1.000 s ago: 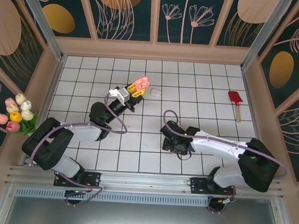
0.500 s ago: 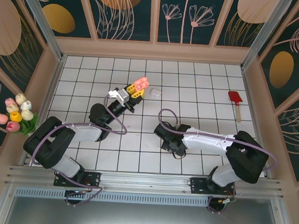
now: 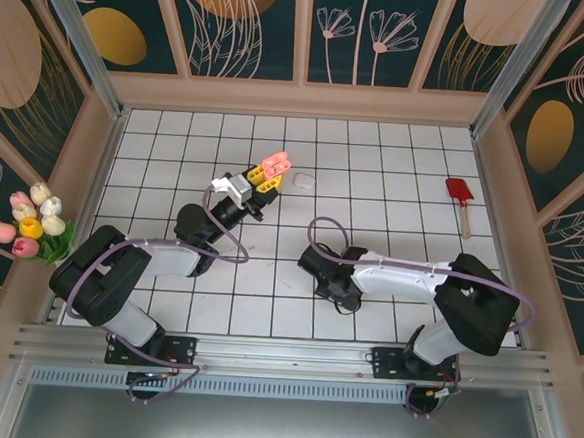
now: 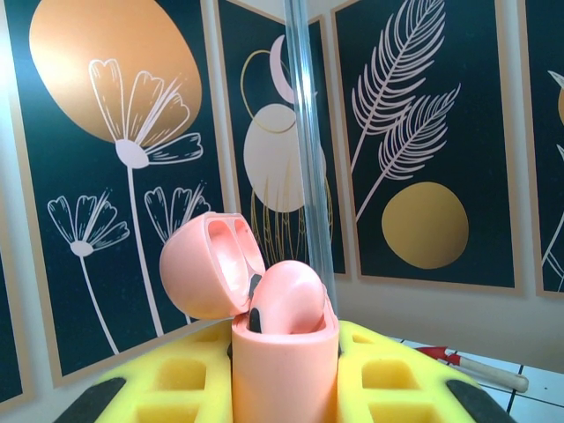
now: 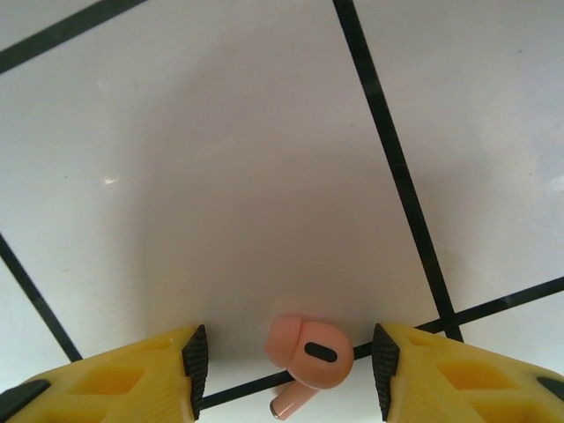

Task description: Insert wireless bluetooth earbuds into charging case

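My left gripper (image 4: 284, 392) is shut on a salmon-pink charging case (image 4: 284, 361) and holds it upright, with its lid (image 4: 207, 273) swung open to the left. One pink earbud (image 4: 289, 298) sits in the case. In the top view the case (image 3: 275, 165) is above the table's middle left, at the left gripper (image 3: 262, 182). My right gripper (image 5: 289, 363) is low over the white tiles and open. A second pink earbud (image 5: 310, 355) lies on the tile between its fingers (image 5: 159, 374), touching neither one. In the top view the right gripper (image 3: 336, 282) is near the table's centre.
A small white oval object (image 3: 303, 180) lies just right of the held case. A red spatula (image 3: 460, 196) rests at the far right. A bunch of tulips (image 3: 33, 223) sits outside the left wall. Wooden frame walls (image 3: 300, 99) enclose the tiled table.
The right arm has shifted a little to the left over the tiles and its jaws have narrowed slightly. The left arm and the case have not moved.
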You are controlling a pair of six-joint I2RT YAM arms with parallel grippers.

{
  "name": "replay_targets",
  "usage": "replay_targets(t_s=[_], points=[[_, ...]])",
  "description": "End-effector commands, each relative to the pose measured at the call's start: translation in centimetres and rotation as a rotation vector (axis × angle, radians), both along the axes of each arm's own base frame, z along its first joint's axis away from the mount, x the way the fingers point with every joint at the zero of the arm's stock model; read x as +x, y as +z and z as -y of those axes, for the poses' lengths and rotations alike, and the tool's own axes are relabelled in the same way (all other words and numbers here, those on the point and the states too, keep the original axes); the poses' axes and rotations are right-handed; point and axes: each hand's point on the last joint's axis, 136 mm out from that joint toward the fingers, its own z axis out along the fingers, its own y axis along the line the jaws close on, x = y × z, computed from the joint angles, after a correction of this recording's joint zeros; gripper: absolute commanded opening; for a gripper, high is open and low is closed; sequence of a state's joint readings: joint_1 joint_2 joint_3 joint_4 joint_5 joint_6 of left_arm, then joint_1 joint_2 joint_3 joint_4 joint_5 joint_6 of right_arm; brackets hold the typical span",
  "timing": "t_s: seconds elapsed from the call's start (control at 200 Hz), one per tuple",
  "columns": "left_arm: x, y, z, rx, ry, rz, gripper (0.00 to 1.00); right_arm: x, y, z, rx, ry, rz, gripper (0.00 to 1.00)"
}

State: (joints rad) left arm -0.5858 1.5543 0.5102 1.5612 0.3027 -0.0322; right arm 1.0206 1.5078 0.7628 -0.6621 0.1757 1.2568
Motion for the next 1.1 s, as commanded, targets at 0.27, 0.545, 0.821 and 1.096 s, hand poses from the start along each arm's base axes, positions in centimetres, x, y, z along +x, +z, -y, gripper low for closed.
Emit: replay_targets(t_s=[0.27, 0.545, 0.821, 1.096], points=[[-0.4, 1.0, -0.1, -0.047, -0.013, 0.015, 0.0, 0.4, -1.1, 1.9, -0.033, -0.035, -0.006, 0.46], [-0.3, 0.8, 0.0, -0.047, -0.016, 0.006, 0.0, 0.4, -1.2, 1.7, -0.027, -0.009, -0.008, 0.32], [-0.3, 0.8, 0.0, -0.042, -0.013, 0.007, 0.0, 2.9, 0.5, -0.5, -0.016, 0.219, 0.092, 0.26], [-0.4, 1.1, -0.3, -0.04, 0.002, 0.006, 0.0, 7.3, 2.5, -3.8, 0.001, 0.541, 0.203, 0.26]])
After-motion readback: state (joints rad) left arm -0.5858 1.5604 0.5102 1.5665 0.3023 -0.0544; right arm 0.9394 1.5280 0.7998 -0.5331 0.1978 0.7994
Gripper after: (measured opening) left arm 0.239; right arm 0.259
